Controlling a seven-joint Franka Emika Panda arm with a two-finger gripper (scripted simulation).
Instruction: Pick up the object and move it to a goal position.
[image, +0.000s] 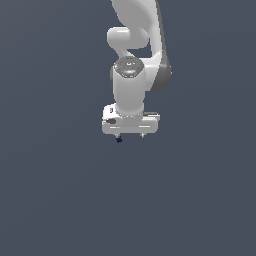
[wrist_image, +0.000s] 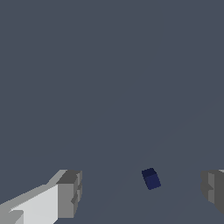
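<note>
Gripper spread wide, holding nothing; navy block sits between fingers, probably nearer one finger.

Wide gap between claw fingers; only small block inside gap, touching neither finger. Surroundings open.
</note>
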